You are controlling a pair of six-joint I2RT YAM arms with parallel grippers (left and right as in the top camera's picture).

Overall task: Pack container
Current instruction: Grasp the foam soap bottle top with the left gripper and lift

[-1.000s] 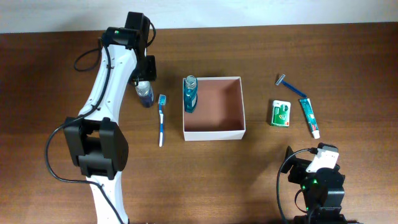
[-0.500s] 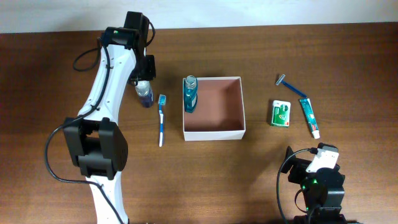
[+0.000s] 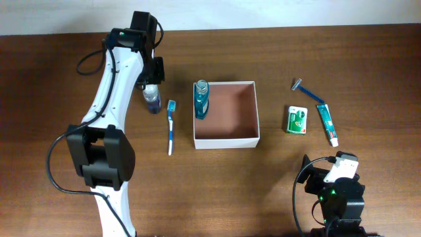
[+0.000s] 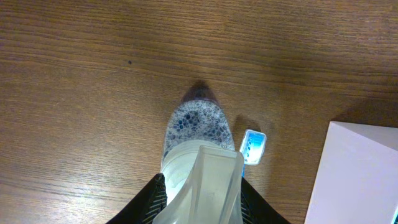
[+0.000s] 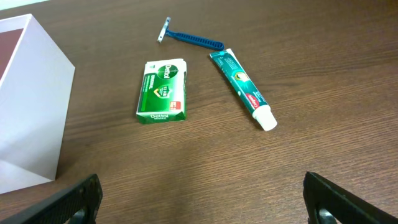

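Where the left jaws are closing around the bottle, both run off-frame.

White-walled container with pinkish-brown inside, green-and-white packet, blue razor, blue-speckled clear bottle

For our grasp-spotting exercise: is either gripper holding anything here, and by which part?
The left gripper is still closing on the small bottle, at its clear end nearest the wrist camera. The right gripper is open, holding nothing.
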